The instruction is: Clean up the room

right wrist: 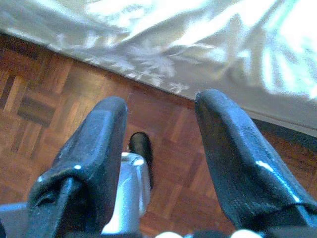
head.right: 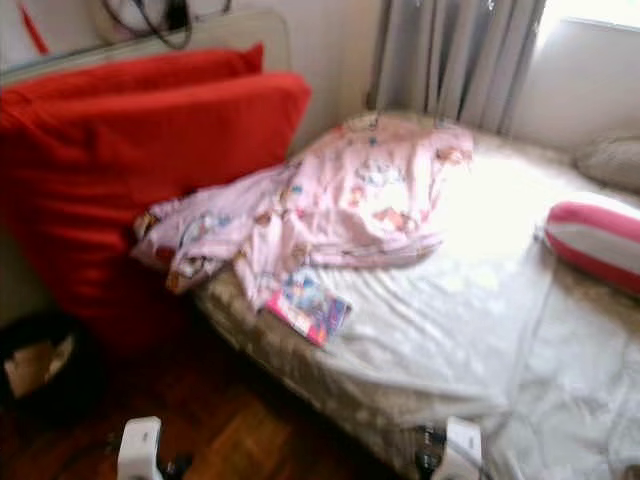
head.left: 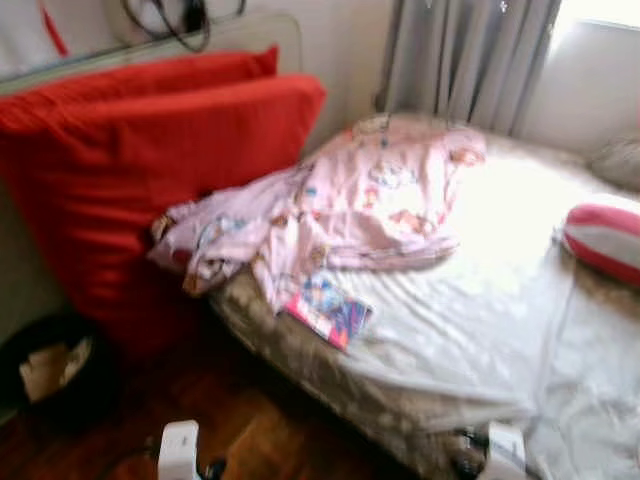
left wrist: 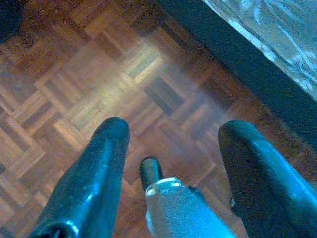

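A crumpled pink patterned blanket [head.left: 340, 205] lies across the near left part of the bed [head.left: 480, 330]. A colourful book [head.left: 330, 310] rests at the bed's edge just below the blanket. Two big red cushions [head.left: 140, 160] lean against the wall left of the bed. A red and white striped pillow [head.left: 605, 240] sits at the bed's right. My left gripper [left wrist: 171, 148] hangs open over the parquet floor. My right gripper [right wrist: 161, 124] is open too, above the floor beside the bed's hanging sheet [right wrist: 163, 49].
A black bin [head.left: 50, 370] with paper in it stands on the wooden floor [head.left: 230, 420] at the lower left. Grey curtains [head.left: 465, 60] hang behind the bed. Cables [head.left: 170, 20] dangle on the wall above the cushions.
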### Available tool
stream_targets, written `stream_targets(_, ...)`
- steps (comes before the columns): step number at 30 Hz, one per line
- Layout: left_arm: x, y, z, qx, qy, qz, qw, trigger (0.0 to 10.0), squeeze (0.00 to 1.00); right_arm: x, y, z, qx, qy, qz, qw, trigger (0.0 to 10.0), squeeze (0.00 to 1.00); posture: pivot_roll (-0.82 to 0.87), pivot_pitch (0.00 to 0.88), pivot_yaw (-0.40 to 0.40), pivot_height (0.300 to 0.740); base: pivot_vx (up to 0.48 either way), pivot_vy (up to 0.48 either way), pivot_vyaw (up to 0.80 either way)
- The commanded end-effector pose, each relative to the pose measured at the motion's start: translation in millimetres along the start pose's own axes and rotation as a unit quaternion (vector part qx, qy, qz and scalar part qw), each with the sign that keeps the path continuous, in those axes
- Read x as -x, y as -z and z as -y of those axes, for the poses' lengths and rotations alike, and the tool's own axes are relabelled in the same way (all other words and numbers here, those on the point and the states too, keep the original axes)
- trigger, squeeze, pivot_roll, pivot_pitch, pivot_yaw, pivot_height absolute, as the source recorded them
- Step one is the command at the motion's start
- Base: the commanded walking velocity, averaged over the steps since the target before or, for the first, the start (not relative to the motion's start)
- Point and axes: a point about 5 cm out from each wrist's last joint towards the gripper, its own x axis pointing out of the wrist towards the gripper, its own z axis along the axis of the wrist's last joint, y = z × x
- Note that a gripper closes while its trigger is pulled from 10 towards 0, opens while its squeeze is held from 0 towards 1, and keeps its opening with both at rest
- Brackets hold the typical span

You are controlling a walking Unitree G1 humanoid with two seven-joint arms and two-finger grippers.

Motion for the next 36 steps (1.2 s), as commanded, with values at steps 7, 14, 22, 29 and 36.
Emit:
stream_targets(7, -1.4, -3.0, 2.3, 0.000, 0.003, -0.001, 1.000, 10.0, 0.00, 1.1, 4.0, 3.6, 0.002, 0.004, -0.006, 1.000, 10.0, 0.00, -0.04, 0.000, -0.012, 0.740, 0.000, -0.252, -0.74)
stream_targets(14, -1.9, -5.3, 2.7, 0.000, 0.003, 0.003, 1.000, 10.0, 0.00, 1.0, 3.8, 3.2, 0.001, 0.005, -0.006, 1.000, 10.0, 0.00, -0.04, 0.000, -0.011, 0.740, 0.000, -0.251, -0.73)
stream_targets(22, -2.0, -5.9, 3.4, 0.001, 0.005, 0.006, 1.000, 10.0, 0.00, 0.9, 3.4, 2.8, -0.001, 0.005, -0.005, 1.000, 10.0, 0.00, -0.04, 0.000, -0.012, 0.740, 0.000, -0.253, -0.73)
stream_targets(29, -2.4, -7.1, 4.3, 0.001, 0.007, 0.008, 1.000, 10.0, 0.00, 0.8, 2.5, 2.6, -0.004, 0.006, -0.002, 1.000, 10.0, 0.00, -0.04, 0.010, -0.014, 0.740, 0.000, -0.252, -0.50)
stream_targets(36, -2.0, -4.9, 4.8, 0.002, 0.007, 0.004, 1.000, 10.0, 0.00, 0.7, 1.6, 2.7, -0.008, 0.006, 0.002, 1.000, 10.0, 0.00, -0.04, 0.014, -0.014, 0.740, 0.000, -0.252, 0.00)
